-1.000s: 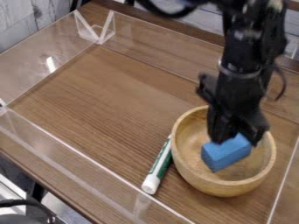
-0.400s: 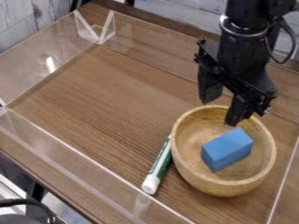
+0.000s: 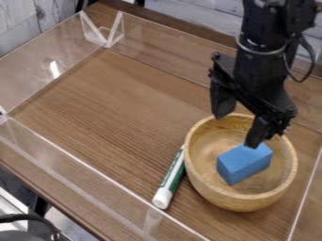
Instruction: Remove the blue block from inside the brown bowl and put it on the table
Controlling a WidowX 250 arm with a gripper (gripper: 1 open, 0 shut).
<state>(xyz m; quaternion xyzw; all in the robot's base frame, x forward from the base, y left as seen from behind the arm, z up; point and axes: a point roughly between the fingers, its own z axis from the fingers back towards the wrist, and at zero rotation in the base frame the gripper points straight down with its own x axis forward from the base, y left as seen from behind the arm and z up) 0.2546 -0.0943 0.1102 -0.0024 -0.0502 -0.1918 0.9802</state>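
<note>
A: Working outward from the brown bowl (image 3: 242, 168), what's to its left?

B: A white-and-green marker pen (image 3: 171, 181) lies on the table (image 3: 113, 104) just beside the bowl's left rim. Past that, bare wood out to the clear acrylic walls (image 3: 38, 151).

A: And in the bowl?

B: The blue block (image 3: 246, 162) sits inside, right of centre and a little tilted against the curved floor. It hasn't been taken out.

A: The gripper (image 3: 244, 110)?

B: Hanging above the bowl's far rim, pointing down, jaws spread wide, nothing between them. It is clear of the block.

A: How will the block handle?

B: I'd judge it rigid, light and matte, so not slippery and not fragile. Its flat faces suit a pinch across the short width, near the middle of the long sides. The bowl's wall is close on the right, so a finger could catch there.
</note>
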